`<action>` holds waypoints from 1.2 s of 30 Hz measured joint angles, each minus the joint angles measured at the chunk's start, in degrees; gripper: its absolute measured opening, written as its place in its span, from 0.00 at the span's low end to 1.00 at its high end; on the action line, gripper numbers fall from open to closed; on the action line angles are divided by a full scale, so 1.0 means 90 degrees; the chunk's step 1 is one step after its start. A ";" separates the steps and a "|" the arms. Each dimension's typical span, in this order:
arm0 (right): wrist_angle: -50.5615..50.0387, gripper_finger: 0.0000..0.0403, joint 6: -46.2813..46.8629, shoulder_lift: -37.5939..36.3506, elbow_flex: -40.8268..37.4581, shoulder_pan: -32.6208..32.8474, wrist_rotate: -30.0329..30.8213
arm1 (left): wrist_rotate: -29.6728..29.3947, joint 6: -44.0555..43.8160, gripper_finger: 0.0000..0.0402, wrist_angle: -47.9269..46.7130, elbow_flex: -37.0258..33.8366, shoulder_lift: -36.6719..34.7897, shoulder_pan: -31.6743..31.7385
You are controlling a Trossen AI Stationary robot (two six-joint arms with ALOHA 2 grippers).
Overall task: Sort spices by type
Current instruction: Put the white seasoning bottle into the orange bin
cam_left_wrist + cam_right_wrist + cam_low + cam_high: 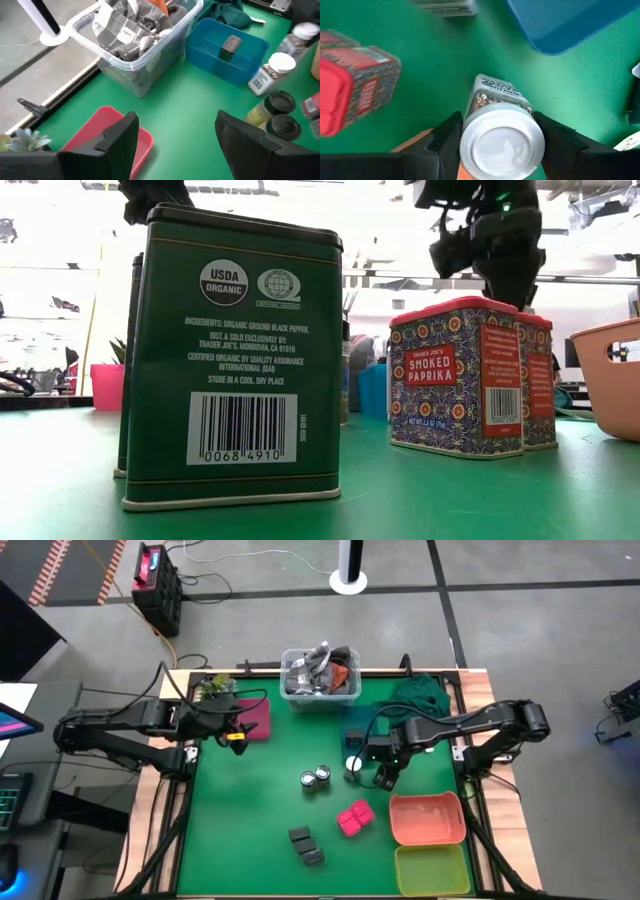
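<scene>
My right gripper (pixel 384 772) is shut on a white-capped round jar (pixel 502 137) right of the table's middle, near the blue tray (pixel 355 740). A second white-capped jar (pixel 272 72) stands beside it on the mat. Two dark round jars (pixel 315 778) stand at the middle. Two pink-red paprika tins (pixel 355 817) and three dark rectangular tins (pixel 305 845) stand nearer the front edge. A small dark tin (pixel 231 45) sits in the blue tray. My left gripper (pixel 175 145) is open, over the pink tray (pixel 257 718) at the far left. My right gripper holds the white-capped jar by its top end, one finger (pixel 447 142) on each side of the white cap (pixel 502 142). The fingers come from above, pointing down. The jar's body reaches down below the fingers, and I cannot tell whether its base is on the mat.
A clear bin of clutter (pixel 320 675) stands at the far edge with a green cloth (pixel 420 695) to its right. An orange tray (pixel 428 817) and a yellow-green tray (pixel 432 870) fill the near right corner. Bare green mat lies at the near left.
</scene>
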 joint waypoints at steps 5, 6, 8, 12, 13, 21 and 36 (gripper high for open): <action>-0.0734 0.57 -0.0273 0.0000 0.0551 0.0101 0.0189 | -0.0080 0.0089 0.62 -0.0001 0.0000 0.0000 0.0000; -0.0967 0.57 -0.0341 -0.0005 0.0697 0.0157 0.0247 | -0.0080 0.0062 0.62 -0.0001 0.0000 0.0000 0.0000; -0.1382 0.57 -0.0486 -0.0082 0.0960 0.0312 0.0379 | -0.0080 -0.0020 0.62 -0.0003 0.0000 0.0000 0.0000; -0.1569 0.57 -0.0268 -0.0541 0.1272 0.0714 0.0618 | -0.0131 -0.0109 0.62 -0.0003 0.0000 0.0000 0.0000; -0.1596 0.57 -0.0039 -0.0696 0.1280 0.0819 0.0645 | -0.0142 -0.0113 0.62 -0.0003 0.0000 0.0000 0.0000; -0.2152 0.59 0.1579 -0.1579 0.1268 0.2409 0.0484 | -0.0219 -0.0067 0.62 0.0224 0.0000 0.0000 0.0002; -0.1691 0.58 0.3980 -0.0866 0.0570 0.4478 0.0084 | -0.0174 0.0174 0.62 0.1246 -0.0002 0.0164 0.0335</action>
